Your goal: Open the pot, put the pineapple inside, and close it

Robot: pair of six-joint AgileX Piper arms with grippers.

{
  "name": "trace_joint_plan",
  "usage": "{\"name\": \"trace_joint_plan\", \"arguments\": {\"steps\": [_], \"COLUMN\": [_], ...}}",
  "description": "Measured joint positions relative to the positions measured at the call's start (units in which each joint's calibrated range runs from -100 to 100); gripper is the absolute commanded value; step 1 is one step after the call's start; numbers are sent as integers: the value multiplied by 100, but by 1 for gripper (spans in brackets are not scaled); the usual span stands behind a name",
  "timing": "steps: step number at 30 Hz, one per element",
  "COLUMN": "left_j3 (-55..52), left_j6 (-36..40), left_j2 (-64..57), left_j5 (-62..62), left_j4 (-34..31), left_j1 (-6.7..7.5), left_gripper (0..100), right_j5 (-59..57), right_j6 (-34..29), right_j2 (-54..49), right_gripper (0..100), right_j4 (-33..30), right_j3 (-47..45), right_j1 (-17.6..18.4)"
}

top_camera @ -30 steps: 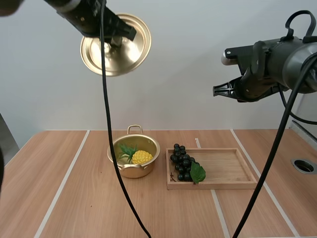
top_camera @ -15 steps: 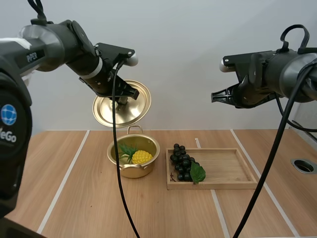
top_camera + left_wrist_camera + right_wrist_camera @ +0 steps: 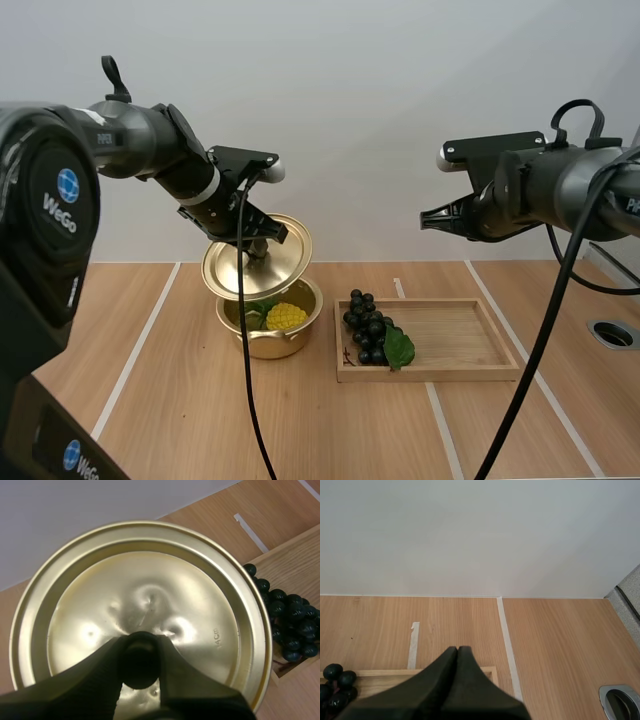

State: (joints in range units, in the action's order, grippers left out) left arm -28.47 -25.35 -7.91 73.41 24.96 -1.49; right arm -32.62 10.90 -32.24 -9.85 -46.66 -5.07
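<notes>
My left gripper [image 3: 256,243] is shut on the black knob [image 3: 139,660] of the gold lid [image 3: 258,262], which hangs tilted just above the gold pot [image 3: 272,330]. A yellow pineapple [image 3: 285,316] with green leaves lies inside the pot, partly hidden by the lid. In the left wrist view the lid [image 3: 150,605] spreads wide under my fingers [image 3: 95,675], with the grapes [image 3: 292,625] beyond its rim. My right gripper [image 3: 428,218] hangs high over the wooden tray [image 3: 460,340], its fingers [image 3: 455,680] lying together as one dark wedge with nothing held.
A bunch of dark grapes [image 3: 372,330] with a green leaf lies at the left end of the tray. A round metal hole [image 3: 612,334] is set in the table at the far right. White tape lines [image 3: 130,370] run across the wood.
My left arm has brought the lid down from high up to just above the pot's mouth. The right gripper has sunk slightly and shifted a little left.
</notes>
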Motion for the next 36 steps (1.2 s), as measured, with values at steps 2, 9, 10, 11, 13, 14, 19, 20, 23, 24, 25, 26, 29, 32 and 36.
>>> {"name": "trace_joint_plan", "arguments": {"steps": [2,9,10,11,13,14,19,20,23,24,25,26,29,32,36], "left_j3": [-49,-87,-87,-87,-102,-114,-126,-126,-126,-126,-126,-126,-126,-126,-126], "left_j6": [-34,-67,-67,-67,-77,-77,-87,-73,43,95,139,178,256,278,301], "left_j2": [62,336,384,426,526,566,757,770,782,782,782,782,782,782,782], "left_j5": [-19,-68,-94,-120,-220,-266,-398,-426,-489,-507,-524,-524,-541,-541,-541], "left_j4": [23,45,45,56,56,56,9,-19,-230,-307,-402,-490,-572,-587,-600], "left_j1": [0,0,0,7,42,64,271,290,339,339,348,348,348,348,348], "left_gripper": [0,0,0,0,0,0,0,0,0,0,0,0,0,0,0], "right_j5": [59,145,159,177,177,177,177,177,177,177,177,177,177,177,177], "right_j6": [0,0,0,0,0,0,0,0,0,0,0,0,10,10,10], "right_j2": [0,0,0,0,0,0,0,0,0,0,0,0,0,0,0], "right_gripper": [0,0,0,0,0,0,0,0,0,0,0,0,0,0,0], "right_j4": [0,0,0,0,0,0,0,0,0,0,0,0,0,0,0], "right_j3": [-30,-56,-56,-56,-56,-56,-56,-56,-56,-56,-56,-56,-56,-56,-56], "right_j1": [0,0,0,0,0,0,0,0,0,0,0,0,0,0,0]}}
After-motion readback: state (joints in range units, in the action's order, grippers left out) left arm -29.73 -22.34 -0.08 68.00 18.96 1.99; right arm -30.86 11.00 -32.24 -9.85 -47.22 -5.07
